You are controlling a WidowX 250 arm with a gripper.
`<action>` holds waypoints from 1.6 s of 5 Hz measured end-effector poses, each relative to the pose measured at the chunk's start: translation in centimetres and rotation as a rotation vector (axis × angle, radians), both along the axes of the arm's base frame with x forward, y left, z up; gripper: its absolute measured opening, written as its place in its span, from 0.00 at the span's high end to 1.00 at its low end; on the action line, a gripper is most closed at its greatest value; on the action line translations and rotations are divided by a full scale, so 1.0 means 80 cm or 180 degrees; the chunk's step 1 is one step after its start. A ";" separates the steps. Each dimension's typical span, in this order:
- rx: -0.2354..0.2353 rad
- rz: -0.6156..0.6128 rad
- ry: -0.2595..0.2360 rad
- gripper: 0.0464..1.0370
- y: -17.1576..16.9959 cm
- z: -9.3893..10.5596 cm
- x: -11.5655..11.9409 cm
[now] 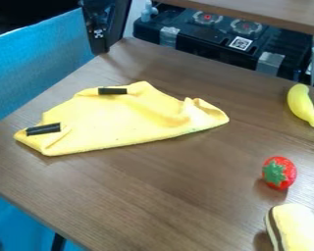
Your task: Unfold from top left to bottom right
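Bare desk (199, 166) leaves a passage between yellow cloth (120, 120) and toy strawberry (287, 172); strawberry, banana (301, 104) and dark-striped toy (297, 228) form obstacles right of the cloth.

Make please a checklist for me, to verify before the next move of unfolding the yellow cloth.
1. Cloth rests fully on the table: ok.
2. Cloth is spread flat: not ok, it is folded and wrinkled.
3. Both black strips on the cloth can be seen: ok, one near its top, one near its left corner.
4. Toys are apart from the cloth: ok, banana, strawberry and yellow toy with a dark stripe lie to its right.
5. Opened cloth will stay clear of the strawberry: cannot tell, its full size is hidden by the folds.
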State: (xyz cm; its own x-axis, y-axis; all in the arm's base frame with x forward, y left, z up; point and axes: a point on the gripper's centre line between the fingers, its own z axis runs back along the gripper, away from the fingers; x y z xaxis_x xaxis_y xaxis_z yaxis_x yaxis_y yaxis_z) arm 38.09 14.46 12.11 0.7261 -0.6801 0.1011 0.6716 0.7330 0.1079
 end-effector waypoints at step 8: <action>0.0672 -0.0772 -0.0089 0.04 -0.021 -0.097 0.002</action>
